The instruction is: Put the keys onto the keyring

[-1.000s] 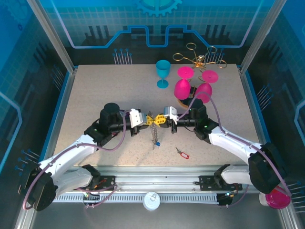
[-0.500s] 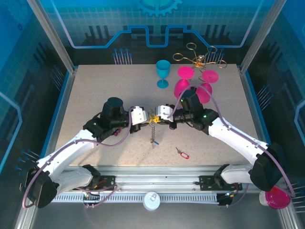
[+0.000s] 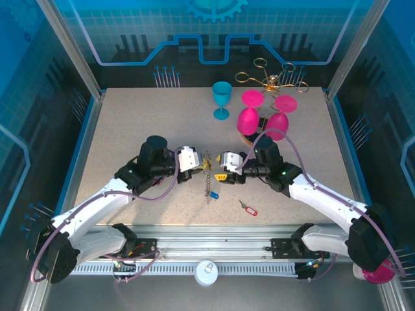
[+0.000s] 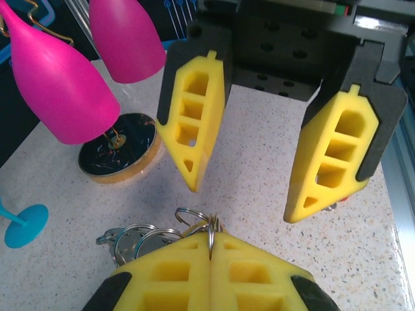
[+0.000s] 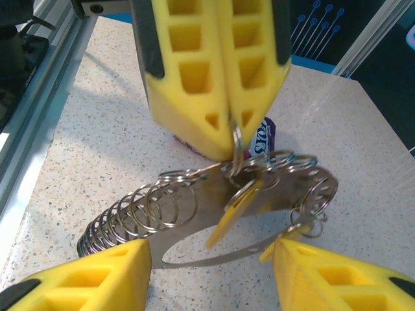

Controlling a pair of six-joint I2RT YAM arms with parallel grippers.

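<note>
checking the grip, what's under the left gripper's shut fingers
The left gripper pinches one loop of the keyring; its coil sags below with a yellowish key among the loops. A purple labelled object behind the fingers is mostly covered.

You're looking into a robot test cell, a lab rig: a speckled table (image 3: 130,116) fenced by aluminium posts (image 3: 69,48), blue circuit-and-gear panels (image 3: 292,32) across the top of the frame, and a slotted rail (image 3: 214,241) along the bottom.
</note>
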